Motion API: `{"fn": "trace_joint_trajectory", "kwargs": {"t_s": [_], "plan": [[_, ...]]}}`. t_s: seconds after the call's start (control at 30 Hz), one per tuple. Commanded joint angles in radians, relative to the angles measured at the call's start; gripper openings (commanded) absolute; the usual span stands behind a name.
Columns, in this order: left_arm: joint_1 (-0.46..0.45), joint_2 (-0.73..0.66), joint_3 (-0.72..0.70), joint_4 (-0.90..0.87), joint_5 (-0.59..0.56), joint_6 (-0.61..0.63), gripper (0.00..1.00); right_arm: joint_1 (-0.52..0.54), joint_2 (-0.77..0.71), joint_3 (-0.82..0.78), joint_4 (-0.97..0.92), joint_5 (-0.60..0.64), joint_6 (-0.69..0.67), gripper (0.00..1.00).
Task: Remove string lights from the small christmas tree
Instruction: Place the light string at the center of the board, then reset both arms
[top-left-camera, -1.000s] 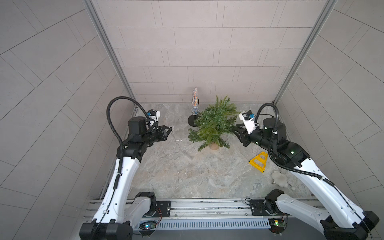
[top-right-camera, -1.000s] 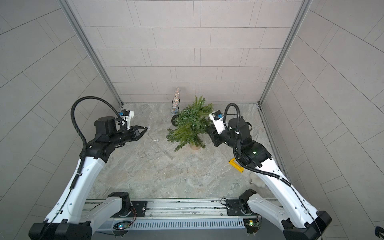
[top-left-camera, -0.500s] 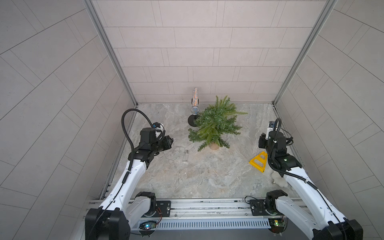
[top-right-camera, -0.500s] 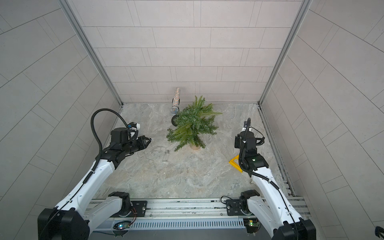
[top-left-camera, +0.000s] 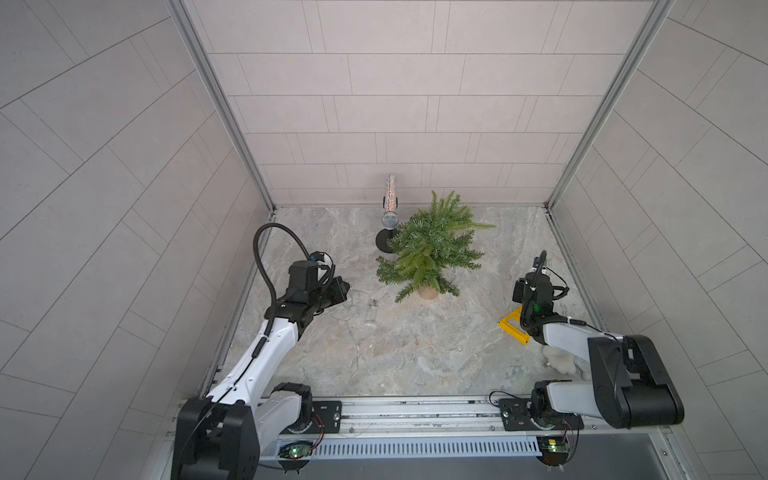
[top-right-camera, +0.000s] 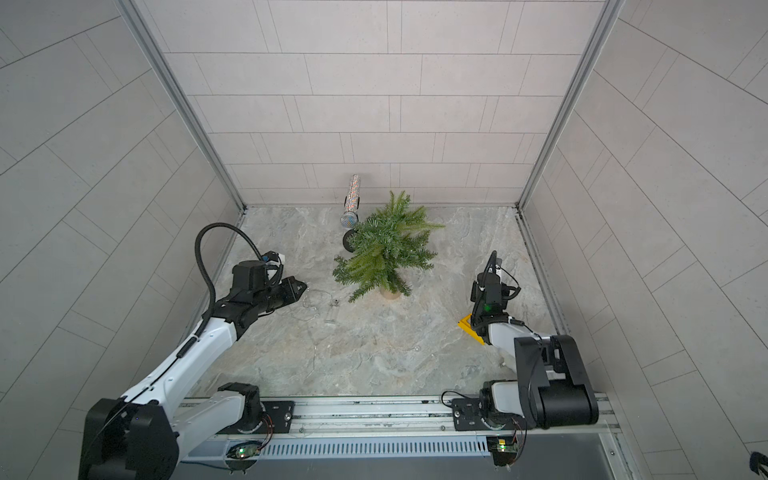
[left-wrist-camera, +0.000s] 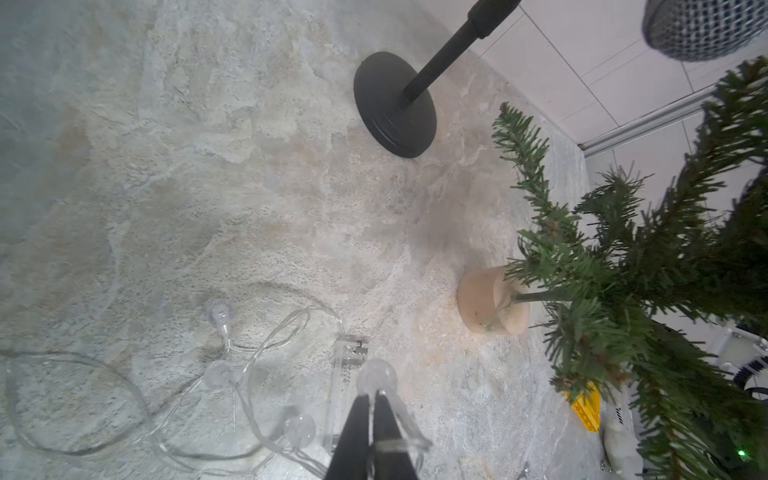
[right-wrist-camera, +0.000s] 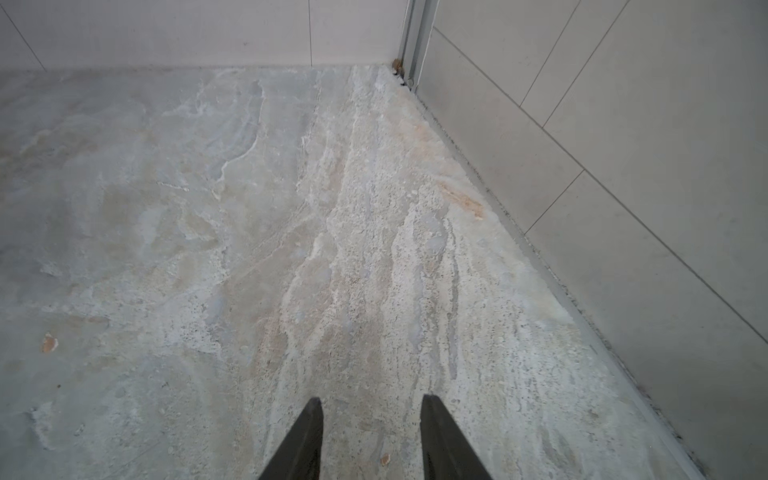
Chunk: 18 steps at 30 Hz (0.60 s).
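Note:
The small christmas tree (top-left-camera: 432, 249) (top-right-camera: 386, 249) stands upright on its tan round base (left-wrist-camera: 484, 299) at the back middle of the floor. The string lights (top-left-camera: 361, 307) (top-right-camera: 320, 305) lie in loose loops on the floor to its left, apart from the branches, and their clear bulbs and clear battery box (left-wrist-camera: 345, 374) show in the left wrist view. My left gripper (top-right-camera: 303, 286) (left-wrist-camera: 371, 395) hangs low over that pile. Its jaws are nearly together on the wire just behind one bulb (left-wrist-camera: 376, 376). My right gripper (right-wrist-camera: 371, 405) is open and empty over bare floor by the right wall.
A glittery microphone (top-left-camera: 390, 208) on a black stand (left-wrist-camera: 395, 104) stands just behind and left of the tree. A yellow triangle (top-left-camera: 513, 326) and a white fluffy thing (top-left-camera: 559, 359) lie by the right arm (top-left-camera: 536, 291). Tiled walls close in three sides.
The right arm has pulled away from the tree and folded back toward the right wall. The left arm has dropped lower, bringing the string lights down onto the floor.

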Motion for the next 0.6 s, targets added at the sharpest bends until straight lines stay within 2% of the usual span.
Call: {"fn": "trace_joint_trajectory", "kwargs": {"t_s": [0.0,0.03,0.1,0.13,0.2,0.23,0.37,0.4,0.47,0.53,0.57], "plan": [[-0.006,0.005,-0.012,0.039,-0.024,-0.003,0.11,-0.004,0.030,0.031,0.134,-0.017,-0.011,0.42],[-0.005,0.011,-0.012,0.039,-0.032,-0.003,0.16,-0.008,0.057,0.038,0.163,-0.019,-0.016,0.43],[-0.006,0.023,-0.011,0.041,-0.051,0.000,0.34,-0.016,0.129,0.042,0.251,-0.094,-0.048,0.47],[-0.006,0.025,-0.009,0.042,-0.082,0.005,0.46,-0.008,0.134,0.081,0.180,-0.146,-0.079,0.48],[-0.005,0.019,0.002,0.040,-0.195,0.024,0.85,0.006,0.160,0.150,0.058,-0.206,-0.105,0.48],[-0.006,0.013,0.015,0.045,-0.276,0.042,1.00,0.018,0.165,0.134,0.094,-0.192,-0.137,0.48],[-0.003,0.016,0.083,0.115,-0.514,0.112,1.00,0.016,0.229,0.004,0.406,-0.243,-0.163,0.53],[-0.005,0.022,0.100,0.124,-0.557,0.136,1.00,0.016,0.227,-0.010,0.446,-0.236,-0.155,0.60],[-0.005,0.033,0.129,0.145,-0.678,0.186,1.00,0.015,0.204,0.007,0.370,-0.225,-0.151,0.62],[0.000,0.033,0.108,0.195,-0.800,0.233,1.00,0.014,0.225,-0.005,0.428,-0.225,-0.151,0.66],[0.005,0.030,0.080,0.246,-0.841,0.262,1.00,0.014,0.226,-0.006,0.437,-0.225,-0.148,0.98]]}}
